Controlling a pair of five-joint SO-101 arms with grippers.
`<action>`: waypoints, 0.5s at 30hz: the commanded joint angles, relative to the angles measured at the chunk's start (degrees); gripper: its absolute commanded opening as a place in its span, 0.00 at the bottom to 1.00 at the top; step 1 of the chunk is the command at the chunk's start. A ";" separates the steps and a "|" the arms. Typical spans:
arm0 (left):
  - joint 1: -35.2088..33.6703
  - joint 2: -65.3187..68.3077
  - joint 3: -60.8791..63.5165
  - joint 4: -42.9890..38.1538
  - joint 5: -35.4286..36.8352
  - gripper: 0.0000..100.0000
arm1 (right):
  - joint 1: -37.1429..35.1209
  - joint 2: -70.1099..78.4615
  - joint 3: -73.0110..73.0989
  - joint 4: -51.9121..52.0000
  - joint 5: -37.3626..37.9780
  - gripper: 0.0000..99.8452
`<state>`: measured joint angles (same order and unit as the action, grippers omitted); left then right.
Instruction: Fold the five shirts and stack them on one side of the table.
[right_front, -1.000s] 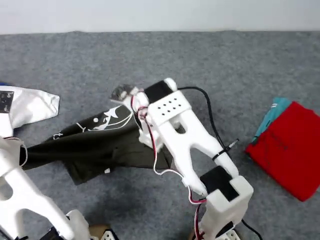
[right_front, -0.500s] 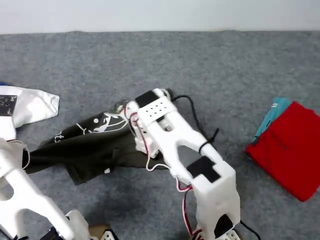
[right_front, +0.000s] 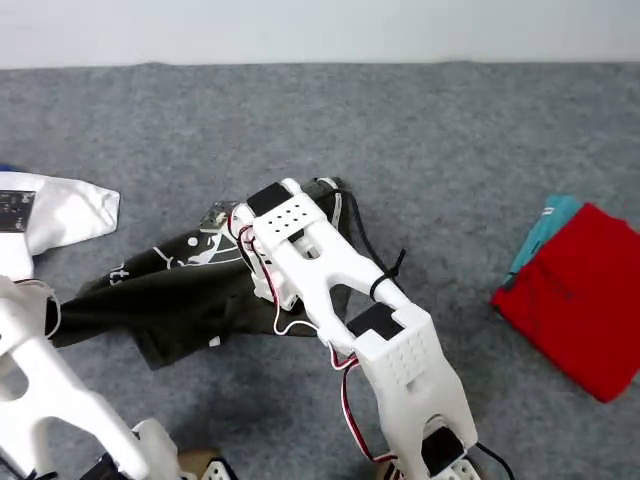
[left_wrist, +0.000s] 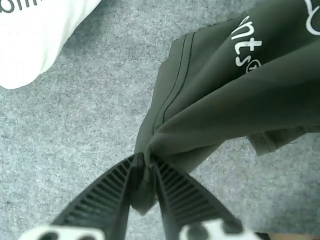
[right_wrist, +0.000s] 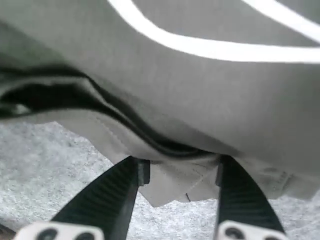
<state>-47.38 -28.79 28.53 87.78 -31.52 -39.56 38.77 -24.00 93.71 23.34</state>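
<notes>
It looks like a robotics lab bench. A left arm (right_front: 40, 380) and right arm (right_front: 340, 280) of white plastic with bare wiring stand at a grey felt-covered table (right_front: 470, 130) before a plain white wall (right_front: 320, 30).

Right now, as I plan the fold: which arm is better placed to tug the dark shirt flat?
Left, likely. The left gripper is shut on a bunched corner of the dark shirt. The right gripper is open around the shirt's hem, not clamping it.

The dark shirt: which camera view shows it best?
The high view: nearly the whole dark shirt shows, an arm covering part. The left wrist view gives one pinched corner, the right wrist view a hem close up.
</notes>
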 joint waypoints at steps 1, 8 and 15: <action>-0.26 -1.67 -0.31 -0.88 -0.26 0.00 | 0.31 -0.40 -2.99 0.31 -0.18 0.11; -0.18 -1.67 -0.31 -1.05 -0.26 0.00 | 1.80 -1.80 -3.08 1.36 0.00 0.01; -0.18 -1.67 -0.66 -1.14 -0.26 0.00 | 2.59 -10.07 -3.08 6.37 4.13 0.01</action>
<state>-47.38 -28.79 28.53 87.78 -31.52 -38.42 36.31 -24.00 97.58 25.71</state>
